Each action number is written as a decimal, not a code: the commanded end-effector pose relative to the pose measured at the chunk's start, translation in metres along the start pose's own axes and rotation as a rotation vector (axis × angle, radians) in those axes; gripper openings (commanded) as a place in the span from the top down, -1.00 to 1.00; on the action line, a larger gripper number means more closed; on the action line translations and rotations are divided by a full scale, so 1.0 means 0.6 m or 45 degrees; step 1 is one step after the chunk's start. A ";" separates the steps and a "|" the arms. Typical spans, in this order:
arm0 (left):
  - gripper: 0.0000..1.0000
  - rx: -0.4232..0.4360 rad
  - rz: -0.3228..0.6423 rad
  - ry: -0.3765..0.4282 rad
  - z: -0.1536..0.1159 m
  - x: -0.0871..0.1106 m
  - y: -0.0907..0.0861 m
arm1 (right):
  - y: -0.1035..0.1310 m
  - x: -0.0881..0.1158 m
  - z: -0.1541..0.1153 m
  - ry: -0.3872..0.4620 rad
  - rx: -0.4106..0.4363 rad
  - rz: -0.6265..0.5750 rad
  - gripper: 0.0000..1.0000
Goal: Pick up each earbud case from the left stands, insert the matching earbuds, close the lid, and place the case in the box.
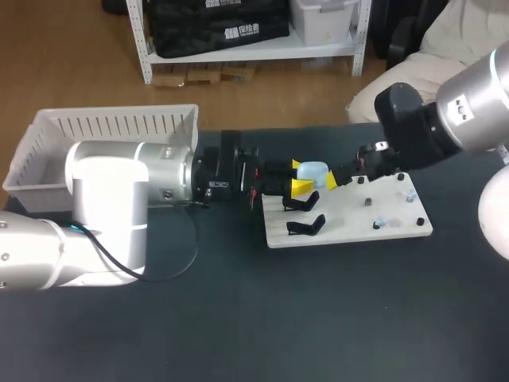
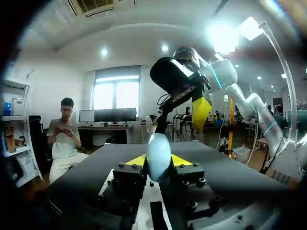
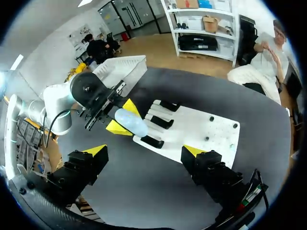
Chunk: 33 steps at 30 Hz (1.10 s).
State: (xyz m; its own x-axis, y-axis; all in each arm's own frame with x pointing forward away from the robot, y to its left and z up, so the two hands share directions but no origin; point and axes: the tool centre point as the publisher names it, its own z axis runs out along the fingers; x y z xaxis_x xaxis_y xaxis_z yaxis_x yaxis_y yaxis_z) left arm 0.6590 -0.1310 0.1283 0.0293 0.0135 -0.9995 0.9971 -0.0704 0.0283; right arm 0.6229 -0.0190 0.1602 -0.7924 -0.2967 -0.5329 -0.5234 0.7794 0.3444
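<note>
Head view looks down on a dark bench (image 1: 238, 318), where the left arm's fingers (image 1: 301, 189) are closed on a pale blue rounded earbud case (image 1: 314, 173). They hold it over the black stands (image 1: 306, 225) on a white board (image 1: 350, 227). The right arm's fingers (image 3: 96, 150) are spread wide apart near the case, holding nothing.

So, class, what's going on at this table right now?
The left arm's fingers are gripping a pale blue earbud case, held above the stand end of the white board. The right arm's fingers are open and empty, close by and facing the case. The black stands under it look empty. The white box sits behind the left arm.
</note>
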 end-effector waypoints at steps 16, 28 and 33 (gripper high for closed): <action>1.00 -0.001 0.004 -0.008 0.002 0.004 0.002 | -0.003 -0.020 0.048 0.076 -0.074 -0.002 -1.00; 1.00 -0.001 0.004 -0.008 0.002 0.004 0.002 | -0.015 -0.026 0.062 0.094 -0.073 0.018 -1.00; 1.00 -0.001 0.004 -0.008 0.002 0.004 0.002 | -0.024 -0.029 0.060 0.082 -0.075 0.049 -1.00</action>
State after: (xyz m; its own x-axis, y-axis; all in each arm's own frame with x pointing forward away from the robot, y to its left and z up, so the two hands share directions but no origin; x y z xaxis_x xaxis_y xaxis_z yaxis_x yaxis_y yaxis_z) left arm 0.6597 -0.1318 0.1276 0.0289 0.0124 -0.9995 0.9970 -0.0715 0.0280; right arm 0.6528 -0.0027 0.1369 -0.8281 -0.3056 -0.4700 -0.5094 0.7603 0.4031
